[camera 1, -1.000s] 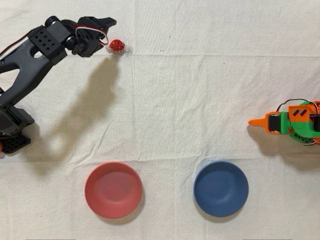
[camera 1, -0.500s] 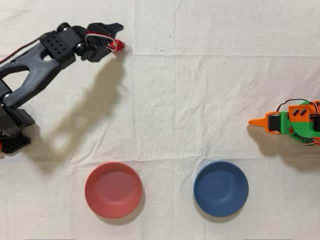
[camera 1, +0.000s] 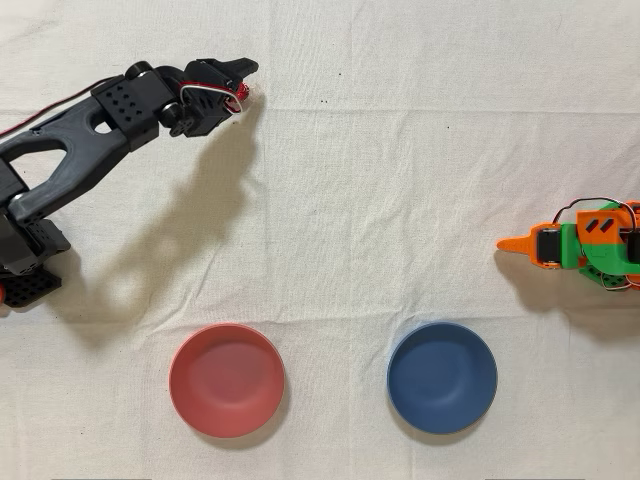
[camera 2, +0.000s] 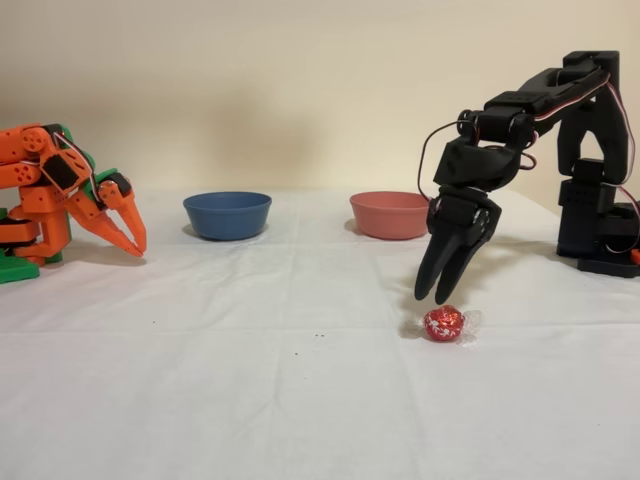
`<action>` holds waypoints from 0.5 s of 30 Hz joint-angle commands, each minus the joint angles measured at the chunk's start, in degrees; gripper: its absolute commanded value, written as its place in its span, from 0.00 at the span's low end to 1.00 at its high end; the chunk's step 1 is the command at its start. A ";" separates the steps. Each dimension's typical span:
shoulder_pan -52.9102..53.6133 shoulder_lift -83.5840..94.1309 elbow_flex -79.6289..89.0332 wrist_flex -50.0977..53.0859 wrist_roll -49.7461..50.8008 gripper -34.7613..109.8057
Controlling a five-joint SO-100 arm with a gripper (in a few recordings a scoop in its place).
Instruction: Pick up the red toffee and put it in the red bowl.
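One toffee, no legible txt.

Your robot is a matte black, plastic-printed arm built from blocky segments. A boxy black base carries it, with a small orange-red part at its foot. The long forearm link has an open, triangular cut-out, and the servo housing beyond it shows a grid of small round holes. Thin red, white and black cables loop around the wrist. Your black two-finger hand ends in long, tapered, pointed fingers.
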 commanded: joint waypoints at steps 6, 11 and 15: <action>-0.44 0.53 0.53 -2.37 0.00 0.46; -1.05 -1.49 -1.05 -1.41 -0.26 0.46; -1.41 -3.52 -3.16 0.44 -1.14 0.46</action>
